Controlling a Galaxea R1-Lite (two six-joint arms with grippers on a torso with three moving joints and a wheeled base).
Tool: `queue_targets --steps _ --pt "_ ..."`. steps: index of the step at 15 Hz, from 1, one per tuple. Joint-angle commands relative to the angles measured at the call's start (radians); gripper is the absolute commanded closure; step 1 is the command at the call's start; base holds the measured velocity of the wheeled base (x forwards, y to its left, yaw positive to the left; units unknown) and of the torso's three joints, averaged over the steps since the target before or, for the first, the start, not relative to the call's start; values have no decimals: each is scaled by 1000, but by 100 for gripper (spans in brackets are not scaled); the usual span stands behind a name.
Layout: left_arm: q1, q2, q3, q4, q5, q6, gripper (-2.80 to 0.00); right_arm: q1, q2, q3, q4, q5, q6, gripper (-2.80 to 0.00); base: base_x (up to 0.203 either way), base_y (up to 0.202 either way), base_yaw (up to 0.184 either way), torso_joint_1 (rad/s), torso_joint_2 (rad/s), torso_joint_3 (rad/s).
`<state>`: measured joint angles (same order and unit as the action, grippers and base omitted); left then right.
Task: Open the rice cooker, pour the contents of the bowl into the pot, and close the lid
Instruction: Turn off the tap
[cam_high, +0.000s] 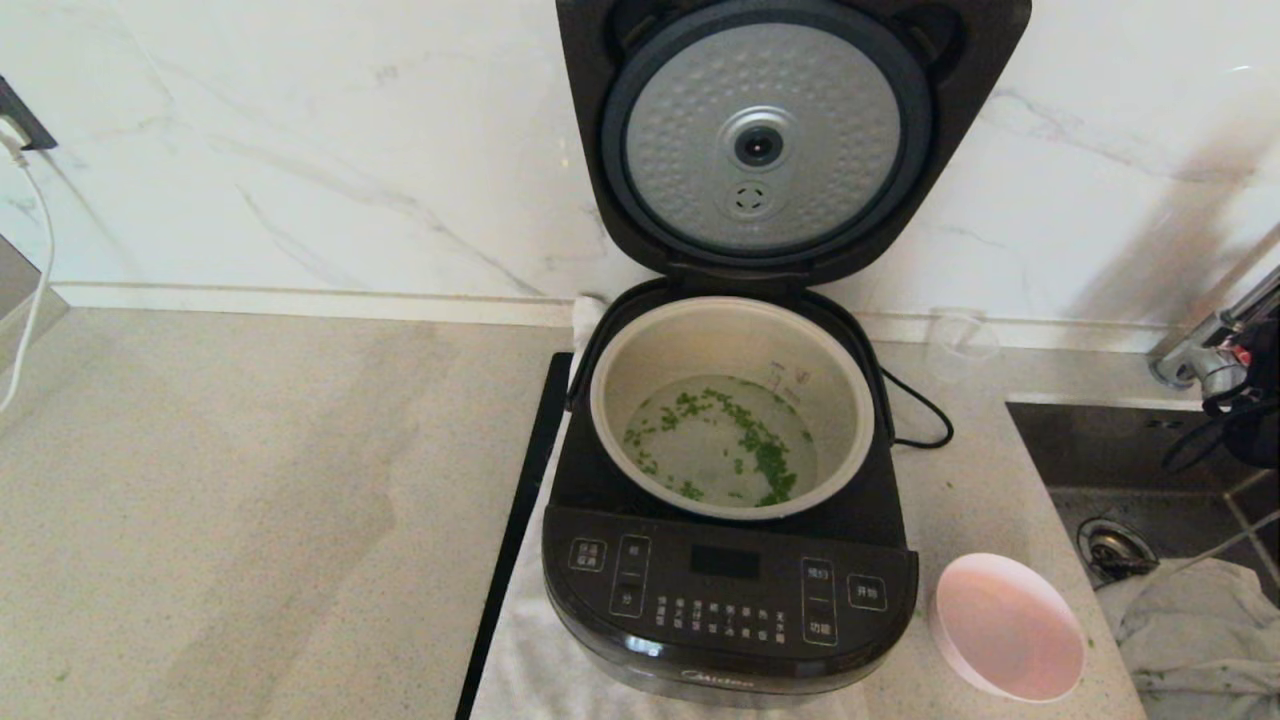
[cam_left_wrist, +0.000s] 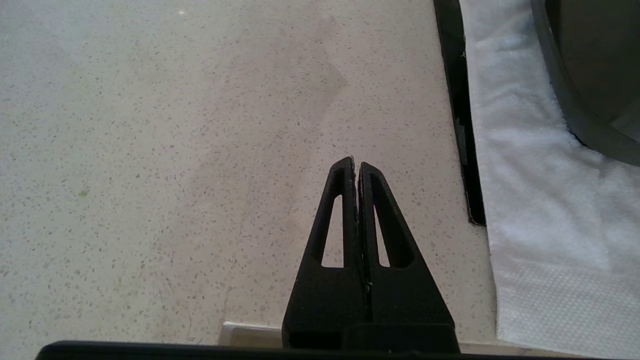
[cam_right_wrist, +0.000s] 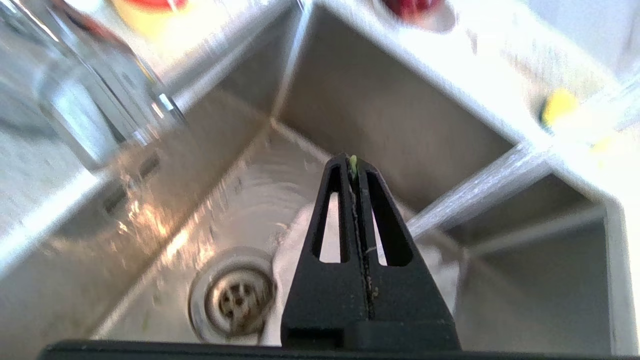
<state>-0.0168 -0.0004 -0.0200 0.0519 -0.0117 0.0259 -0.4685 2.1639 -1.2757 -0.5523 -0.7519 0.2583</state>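
In the head view the black rice cooker (cam_high: 728, 560) stands on a white towel (cam_high: 540, 660) with its lid (cam_high: 765, 140) raised upright, the dimpled silver disc facing forward; "Midea" reads on the front lip below white Chinese button labels. The pot (cam_high: 732, 405) holds the chopped green bits in clear liquid (cam_high: 722, 445). The pink bowl (cam_high: 1008, 625) sits empty on the counter (cam_high: 250, 500) just right of the cooker, near the sink (cam_high: 1150, 470). The left wrist view shows the left gripper (cam_left_wrist: 356, 165) pressed together, holding nothing, above bare counter beside the towel. The right wrist view alone shows the right gripper (cam_right_wrist: 352, 162) over the sink's drain (cam_right_wrist: 234, 300), fingers together, a green speck stuck at the tips.
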Motion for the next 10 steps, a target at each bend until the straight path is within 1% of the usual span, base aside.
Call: queue_targets --steps 1,2,7,10 --pt "0 0 0 0 1 0 0 1 22 1 -105 -5 -56 0 0 0 0 0 0 0" --pt "0 -1 0 0 1 0 0 1 26 2 -139 -6 -84 0 0 0 0 0 0 0" --pt "0 0 0 0 1 0 0 -1 33 -1 -145 -6 -90 0 0 0 0 0 0 0" --pt "0 0 0 0 0 0 0 -2 30 31 -145 -6 -90 0 0 0 0 0 0 0"
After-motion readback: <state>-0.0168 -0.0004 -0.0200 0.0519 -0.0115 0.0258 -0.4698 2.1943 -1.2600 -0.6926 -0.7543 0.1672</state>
